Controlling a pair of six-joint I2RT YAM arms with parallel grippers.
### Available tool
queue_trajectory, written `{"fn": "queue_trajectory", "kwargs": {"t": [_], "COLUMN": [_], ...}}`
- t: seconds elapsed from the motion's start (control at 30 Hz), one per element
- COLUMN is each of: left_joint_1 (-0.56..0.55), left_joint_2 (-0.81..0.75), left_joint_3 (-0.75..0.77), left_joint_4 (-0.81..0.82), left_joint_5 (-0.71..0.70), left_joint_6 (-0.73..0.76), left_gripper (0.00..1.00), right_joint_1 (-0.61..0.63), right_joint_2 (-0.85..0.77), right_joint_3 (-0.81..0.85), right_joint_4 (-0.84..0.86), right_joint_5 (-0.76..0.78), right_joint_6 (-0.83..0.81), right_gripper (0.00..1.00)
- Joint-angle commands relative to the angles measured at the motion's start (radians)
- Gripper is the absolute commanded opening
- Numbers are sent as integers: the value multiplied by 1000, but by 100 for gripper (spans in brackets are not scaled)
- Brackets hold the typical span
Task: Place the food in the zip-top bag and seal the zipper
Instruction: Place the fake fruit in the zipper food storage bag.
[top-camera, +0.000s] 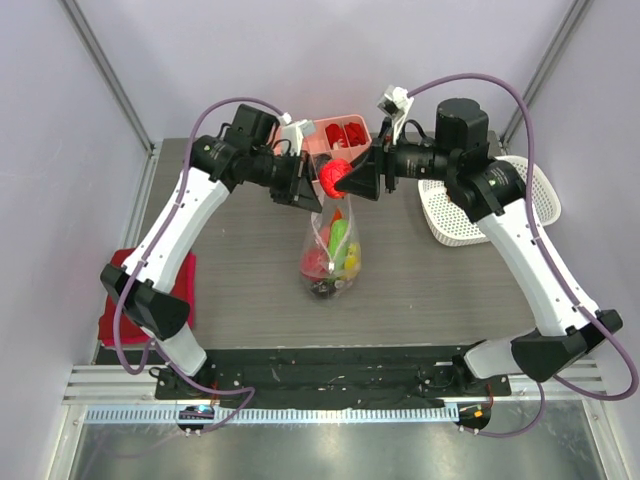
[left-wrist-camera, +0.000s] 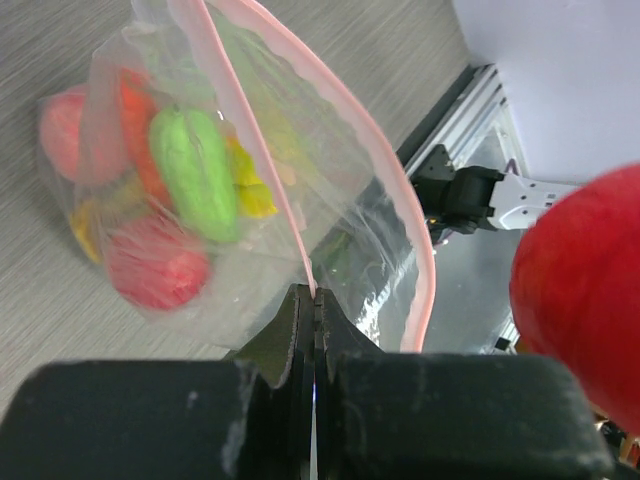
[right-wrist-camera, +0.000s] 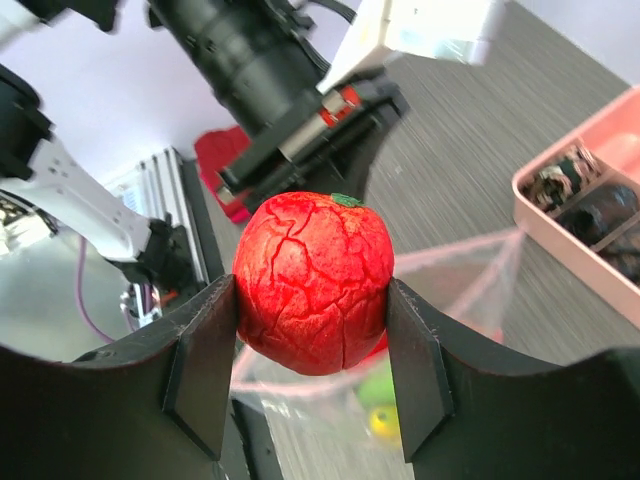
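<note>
The clear zip-top bag (top-camera: 332, 252) hangs over the table's middle with its mouth held up and open. Several toy foods lie in it: green (left-wrist-camera: 195, 172), red (left-wrist-camera: 155, 265), yellow and orange pieces. My left gripper (left-wrist-camera: 316, 300) is shut on the pink zipper strip (left-wrist-camera: 375, 150) at the mouth's edge. My right gripper (right-wrist-camera: 312, 335) is shut on a red round toy fruit (right-wrist-camera: 312, 282), held just above the open mouth. In the top view the fruit (top-camera: 335, 178) sits between the two grippers.
A pink compartment tray (top-camera: 330, 132) with red and dark items stands at the back. A white mesh basket (top-camera: 452, 215) is at the right under the right arm. A red cloth (top-camera: 118, 310) lies at the left edge.
</note>
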Motion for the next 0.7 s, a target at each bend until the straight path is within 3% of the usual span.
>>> {"fn": "queue_trajectory", "kwargs": {"t": [0.0, 0.27, 0.47, 0.53, 0.57, 0.63, 0.67], "left_joint_1": [6, 14, 26, 26, 26, 26, 26], "left_joint_2": [-46, -61, -74, -80, -83, -98, -106], "left_joint_3": [47, 25, 10, -1, -7, -38, -50], "left_joint_4": [8, 4, 0, 5, 10, 34, 46], "left_joint_5": [89, 112, 120, 123, 127, 135, 144], "left_joint_6": [-25, -31, -29, -31, -31, -46, -55], "left_gripper": [0, 0, 0, 0, 0, 0, 0], "right_joint_1": [48, 68, 68, 71, 72, 71, 72], "right_joint_2": [-57, -96, -106, -90, -86, -88, -94], "right_joint_3": [-17, -245, -287, -272, -266, -252, -247], "right_joint_4": [163, 162, 89, 38, 24, 6, 7], "right_joint_5": [-14, 84, 204, 221, 222, 200, 187], "right_joint_6": [90, 16, -96, -129, -133, -128, -119], "right_gripper": [24, 20, 23, 45, 68, 84, 99]}}
